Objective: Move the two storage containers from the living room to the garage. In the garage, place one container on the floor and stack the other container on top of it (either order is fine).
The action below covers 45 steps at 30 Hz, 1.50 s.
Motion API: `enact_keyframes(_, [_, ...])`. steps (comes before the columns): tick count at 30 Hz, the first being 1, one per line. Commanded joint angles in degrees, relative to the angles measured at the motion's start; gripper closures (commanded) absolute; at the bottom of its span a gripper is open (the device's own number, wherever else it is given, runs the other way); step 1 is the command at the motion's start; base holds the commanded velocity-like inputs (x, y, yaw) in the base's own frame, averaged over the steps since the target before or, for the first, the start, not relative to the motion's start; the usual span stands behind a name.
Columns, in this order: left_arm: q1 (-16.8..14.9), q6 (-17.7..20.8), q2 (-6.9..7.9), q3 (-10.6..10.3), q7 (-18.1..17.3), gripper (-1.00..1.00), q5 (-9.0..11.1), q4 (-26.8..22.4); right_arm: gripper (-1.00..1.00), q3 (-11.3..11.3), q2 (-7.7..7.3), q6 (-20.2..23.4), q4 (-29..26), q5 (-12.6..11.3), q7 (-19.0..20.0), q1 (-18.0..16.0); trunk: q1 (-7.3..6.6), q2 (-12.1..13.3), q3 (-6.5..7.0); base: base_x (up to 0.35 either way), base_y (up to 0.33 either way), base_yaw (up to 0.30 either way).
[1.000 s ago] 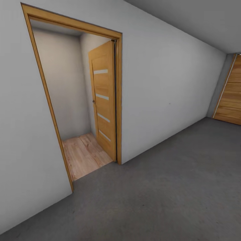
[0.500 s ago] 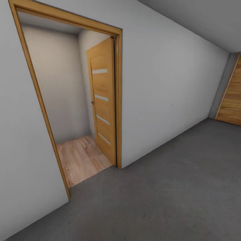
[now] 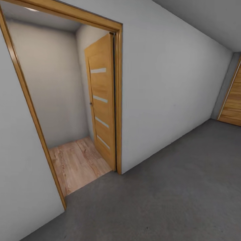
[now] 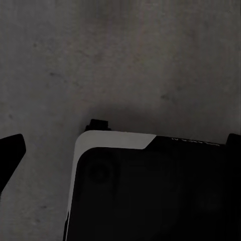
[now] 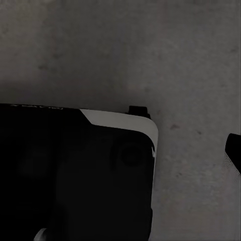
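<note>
One open wooden door [image 3: 102, 100] | concrete floor [image 3: 174, 194] ahead | plank door [image 3: 232, 107] right | jaws' state: cannot tell

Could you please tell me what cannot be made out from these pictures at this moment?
- Room beyond the doorway: in the head view the wall hides the parts to the sides.
- Plank door: cut off by the head view's edge.
- Both wrist views: the robot's dark base blocks much of the concrete floor; end effector states unreadable.

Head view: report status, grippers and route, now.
Grippers: state cannot be told. On the garage's concrete floor, facing doorway; door swung open, wood plank floor beyond. Route through looks unobstructed.
</note>
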Motion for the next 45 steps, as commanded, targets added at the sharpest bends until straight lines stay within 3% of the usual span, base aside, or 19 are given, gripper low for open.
enact_keyframes(1, [-0.06,-0.17,0.01,-0.07,-0.29,-1.00,0.52,0.08,-1.00,0.42,0.03,-0.44,0.18,-0.60,0.40,0.11,0.05,-0.09,-0.11,0.322,0.000,0.000])
enact_keyframes(45, [-0.06,-0.09,0.01,-0.10,-0.30,-1.00,0.57,0.08,-1.00,0.42,0.03,-0.84,0.18,-0.55,0.40,0.41,0.05,-0.09,-0.11,0.322,0.000,0.000])
